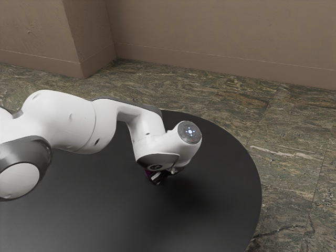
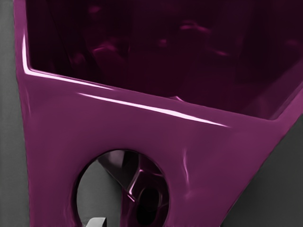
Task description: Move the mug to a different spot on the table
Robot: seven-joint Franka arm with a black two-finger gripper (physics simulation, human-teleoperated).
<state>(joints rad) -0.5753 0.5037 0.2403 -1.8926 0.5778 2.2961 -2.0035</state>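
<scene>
Risk, as judged: the magenta mug (image 2: pixel 156 137) sits on the black round table (image 1: pixel 220 210) near its middle, directly under the claw (image 1: pixel 158 177), with its handle (image 2: pixel 47 165) closest to the wrist camera. A grip landing off-centre on the handle or rim could let the mug swivel, tip or slip when lifted. Claw opening: cannot tell, since the white hand covers it, and contact with the mug is unconfirmed.
</scene>
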